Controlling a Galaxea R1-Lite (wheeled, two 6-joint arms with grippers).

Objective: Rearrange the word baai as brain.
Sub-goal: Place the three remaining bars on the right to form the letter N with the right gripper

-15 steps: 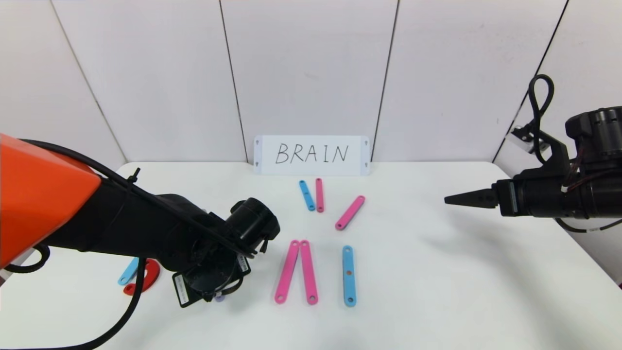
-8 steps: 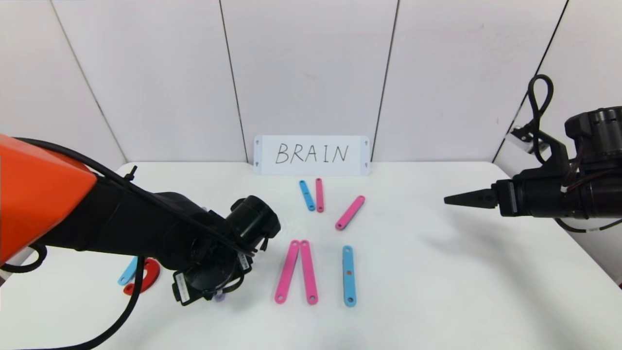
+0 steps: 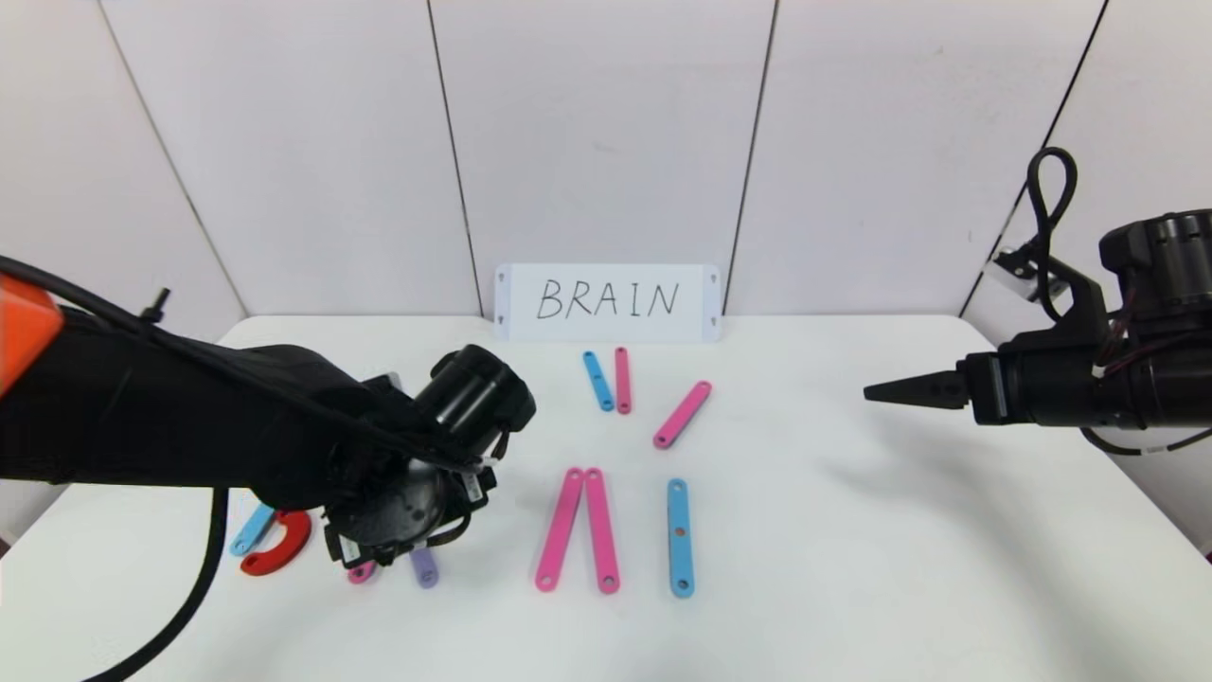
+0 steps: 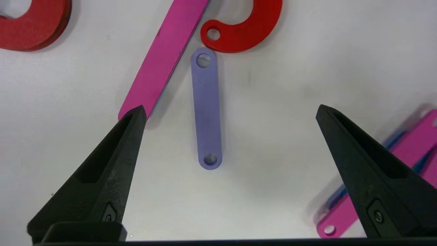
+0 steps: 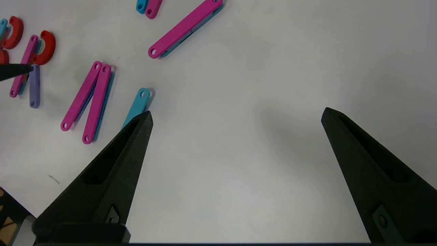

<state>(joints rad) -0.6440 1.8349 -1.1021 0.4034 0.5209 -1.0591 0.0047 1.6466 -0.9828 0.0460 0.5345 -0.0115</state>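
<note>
My left gripper (image 4: pixel 230 109) is open and empty, pointing down above the table's left front. A short purple strip (image 4: pixel 206 109) lies flat between its fingers, nearer one finger and touching neither. Beside it lie a pink strip (image 4: pixel 164 58) and a red C-shaped curve (image 4: pixel 245 30), with another red curve (image 4: pixel 30 24) farther off. In the head view the arm hides most of these; only the purple end (image 3: pixel 425 568), a pink end (image 3: pixel 361 572), a red curve (image 3: pixel 276 547) and a blue strip (image 3: pixel 251 529) show. My right gripper (image 5: pixel 238 112) is open and empty, held high at the right (image 3: pixel 881 390).
Two long pink strips (image 3: pixel 578 530) form a narrow upside-down V at centre, with a long blue strip (image 3: pixel 680 537) to their right. Behind them lie a short blue strip (image 3: pixel 597 380), a short pink strip (image 3: pixel 622 379) and a slanted pink strip (image 3: pixel 682 414). The white BRAIN card (image 3: pixel 607 301) stands against the wall.
My left arm has risen a little, uncovering the ends of the pink and purple strips. The right arm has not moved.
</note>
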